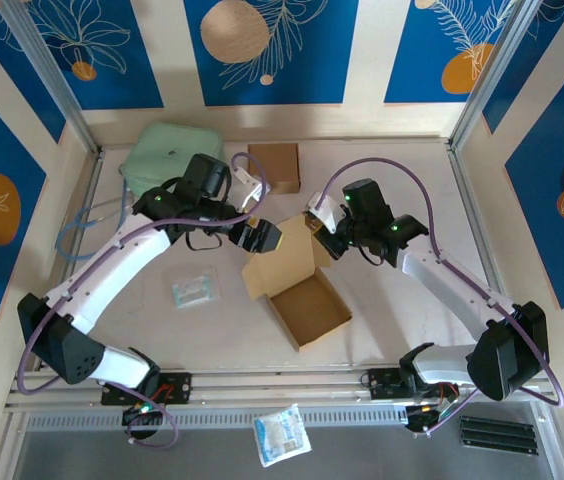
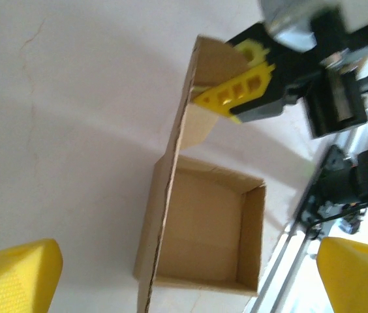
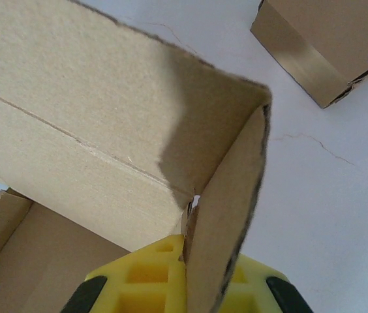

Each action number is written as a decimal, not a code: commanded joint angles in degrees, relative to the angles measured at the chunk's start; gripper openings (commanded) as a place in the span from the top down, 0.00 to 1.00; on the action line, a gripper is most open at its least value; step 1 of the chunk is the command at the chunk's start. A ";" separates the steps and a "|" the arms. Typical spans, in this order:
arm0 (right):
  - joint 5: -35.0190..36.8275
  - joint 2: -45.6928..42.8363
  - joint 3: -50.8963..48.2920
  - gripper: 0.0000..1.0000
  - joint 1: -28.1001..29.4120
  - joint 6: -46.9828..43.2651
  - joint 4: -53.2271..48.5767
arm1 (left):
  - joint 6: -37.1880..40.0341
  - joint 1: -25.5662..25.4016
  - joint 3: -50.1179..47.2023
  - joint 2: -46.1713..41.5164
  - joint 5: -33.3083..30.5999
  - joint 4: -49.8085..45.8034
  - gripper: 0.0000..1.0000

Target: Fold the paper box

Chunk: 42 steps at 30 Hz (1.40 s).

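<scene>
We see the left gripper (image 1: 260, 237), jaws wide apart, just beside the raised lid. The paper box (image 1: 307, 305) stands open in the middle of the table (image 1: 212, 335). The right gripper (image 1: 316, 226) is clamped on its lid flap (image 3: 226, 215).

My right hand (image 3: 185, 274) has its yellow fingers (image 3: 141, 277) pinched on either side of a side flap (image 3: 226, 215) of the paper box (image 3: 86, 143), whose lid panel stands up to the left. A second cardboard box (image 3: 318, 45) sits apart, top right, on the white worktop (image 3: 327, 208).
</scene>
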 commanded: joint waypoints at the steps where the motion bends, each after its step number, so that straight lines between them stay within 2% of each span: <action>1: 1.18 0.57 2.35 1.00 -0.03 -0.41 -0.23 | -0.35 -0.72 1.55 1.09 -9.64 -9.20 0.01; 6: 4.79 1.09 2.97 1.00 0.37 -0.19 0.96 | -2.69 -2.49 -1.39 1.74 -11.57 -10.21 0.01; 10: 6.91 1.85 3.42 1.00 0.65 -0.17 1.01 | -5.21 -3.19 -3.81 1.61 -6.34 -7.46 0.06; 13: 6.80 1.82 3.17 1.00 0.70 0.28 1.70 | -8.27 -4.48 -6.58 2.06 -4.51 -3.54 0.19; 17: 7.07 1.65 2.75 1.00 0.78 0.73 2.13 | -9.75 -6.26 -6.80 3.92 -9.40 -3.77 0.41; 20: 8.00 1.59 2.54 1.00 0.89 0.56 2.15 | -10.19 -6.59 -6.96 3.99 -10.72 -3.68 0.56; 24: 7.36 0.38 1.47 1.00 0.96 2.51 3.87 | -9.93 -6.63 -6.24 3.69 -15.20 -4.21 0.69; 27: 3.89 -1.11 -0.02 1.00 0.96 6.51 7.24 | -8.75 -6.55 -5.29 4.04 -21.22 -3.86 0.74; 30: -1.21 -1.85 -2.36 0.94 1.04 10.95 11.56 | -7.04 -6.50 -3.74 5.22 -27.98 -3.14 0.79; 33: -4.97 -1.41 -3.80 0.89 1.26 12.20 12.69 | -4.47 -6.41 -3.03 6.13 -29.85 -0.85 0.84; 38: -1.63 -0.83 -0.35 0.76 0.66 9.09 4.21 | 0.01 -6.28 -2.37 7.98 -30.34 0.57 0.86; 42: -1.62 -0.92 4.18 0.59 -2.00 7.45 -3.97 | 2.47 -6.23 -2.05 8.53 -30.81 0.69 0.86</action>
